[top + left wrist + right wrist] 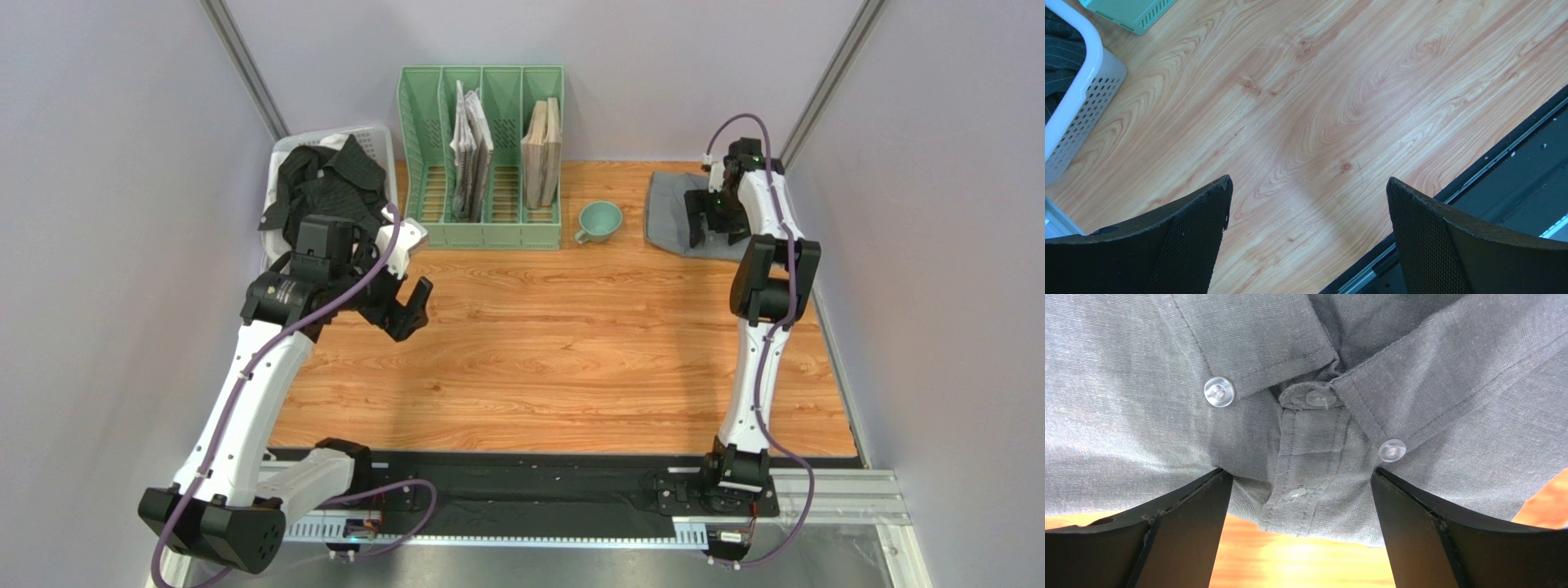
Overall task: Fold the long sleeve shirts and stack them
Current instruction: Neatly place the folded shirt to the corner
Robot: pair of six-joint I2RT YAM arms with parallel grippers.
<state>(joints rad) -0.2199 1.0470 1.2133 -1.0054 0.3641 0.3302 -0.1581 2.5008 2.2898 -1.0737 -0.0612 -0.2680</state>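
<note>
**Grey shirt down, black shirt waiting**

The right gripper (1296,478) has its two fingers wide apart and holds nothing. Right in front of it lies the grey shirt (1168,416), folded, with the collar and little clear buttons (1219,391) facing up. The shirt sits at the far right corner of the table (589,355), near a green cup (599,222).

The left gripper (1309,184) is wide open too, and empty. It hangs over bare wood, near the white basket (1088,70). The black shirt (325,178) is bunched up in that basket, not folded yet.

I think the grey shirt is done and the black one comes next. The right hand should go straight up, so no finger catches the collar and pulls the fold loose. The left hand should reach into the basket, pinch only cloth and not the rim, and lift the shirt right out before laying it flat.
</note>
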